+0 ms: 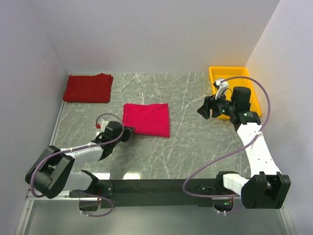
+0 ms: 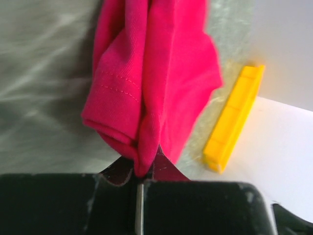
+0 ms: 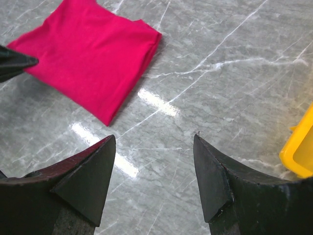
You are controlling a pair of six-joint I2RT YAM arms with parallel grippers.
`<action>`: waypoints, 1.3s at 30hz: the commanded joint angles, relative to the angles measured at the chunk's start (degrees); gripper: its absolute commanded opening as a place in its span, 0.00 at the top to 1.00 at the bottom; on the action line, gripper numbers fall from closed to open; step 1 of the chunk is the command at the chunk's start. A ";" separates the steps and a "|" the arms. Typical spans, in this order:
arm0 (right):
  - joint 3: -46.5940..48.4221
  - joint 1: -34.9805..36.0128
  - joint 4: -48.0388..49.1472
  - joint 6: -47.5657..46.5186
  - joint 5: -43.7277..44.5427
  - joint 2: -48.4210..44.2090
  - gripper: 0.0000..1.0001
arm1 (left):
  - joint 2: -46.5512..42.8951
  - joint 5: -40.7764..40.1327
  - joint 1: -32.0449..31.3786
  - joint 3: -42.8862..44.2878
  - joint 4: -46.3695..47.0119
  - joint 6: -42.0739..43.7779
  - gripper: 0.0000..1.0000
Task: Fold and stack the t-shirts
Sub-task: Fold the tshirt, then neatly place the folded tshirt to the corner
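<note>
Now left gripper [image 2: 139,169] pinches the crimson t-shirt [image 1: 146,119] at its edge, right gripper [image 3: 154,166] spread empty — a one-sided lift toward the darker red t-shirt [image 1: 88,88] could unravel it.

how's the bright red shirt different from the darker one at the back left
The bright crimson shirt is vivid pinkish red; the darker red shirt is deep maroon. The bright crimson shirt lies mid-table, the darker red shirt in the far left corner. The left gripper pinches the bright crimson shirt's edge; nothing touches the darker red shirt. Both are folded into flat rectangles.
</note>
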 commanded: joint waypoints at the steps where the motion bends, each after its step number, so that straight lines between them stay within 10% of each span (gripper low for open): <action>1: -0.34 -0.53 2.11 0.15 -1.11 0.78 0.29 | -1.93 2.00 0.01 -2.81 4.40 -1.41 1.00; 9: -0.17 -0.53 1.94 0.24 -1.46 1.93 0.29 | -0.08 5.87 0.01 -5.27 4.41 3.24 0.95; 14: -0.78 -0.53 2.02 -0.20 -1.37 2.02 0.29 | -7.01 6.75 0.09 -2.12 -10.75 10.27 0.37; 17: -0.96 -0.53 2.46 -0.03 -1.46 2.37 0.29 | -12.72 6.14 0.27 0.08 -17.72 15.11 0.24; 28: -1.75 -0.53 3.52 1.55 -2.08 3.16 0.29 | -8.63 17.37 15.47 7.20 -29.34 27.95 0.23; 39: -2.19 -0.53 4.13 2.08 -1.81 2.90 0.29 | -17.57 20.02 15.39 -6.23 -21.71 7.31 0.19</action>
